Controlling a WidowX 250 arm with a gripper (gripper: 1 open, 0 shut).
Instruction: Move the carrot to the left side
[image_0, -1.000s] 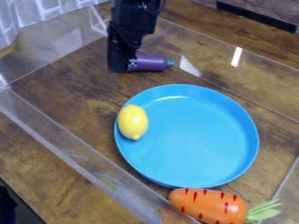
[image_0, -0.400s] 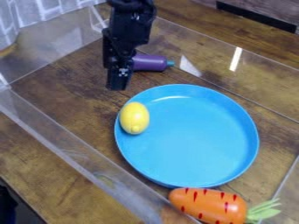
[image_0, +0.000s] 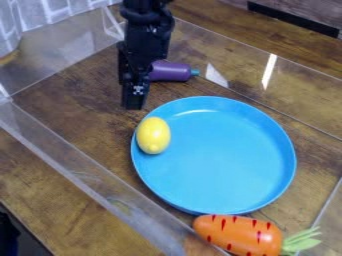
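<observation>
The carrot (image_0: 238, 234) is orange with dark lines and a green leafy end. It lies on the wooden table at the bottom right, just below the blue plate (image_0: 247, 160). My gripper (image_0: 134, 96) hangs far from it at the upper left, pointing straight down over the wood, beyond the plate's upper left rim. Its dark fingers stand together, closed, with nothing between them.
A purple eggplant (image_0: 173, 72) lies just right of the gripper. A yellow lemon-like ball (image_0: 154, 135) rests on the plate's left edge. Clear plastic walls (image_0: 80, 185) fence the work area along the left, front and back.
The gripper has sunk toward the table beside the eggplant, and its fingers have stayed together. The carrot has not moved.
</observation>
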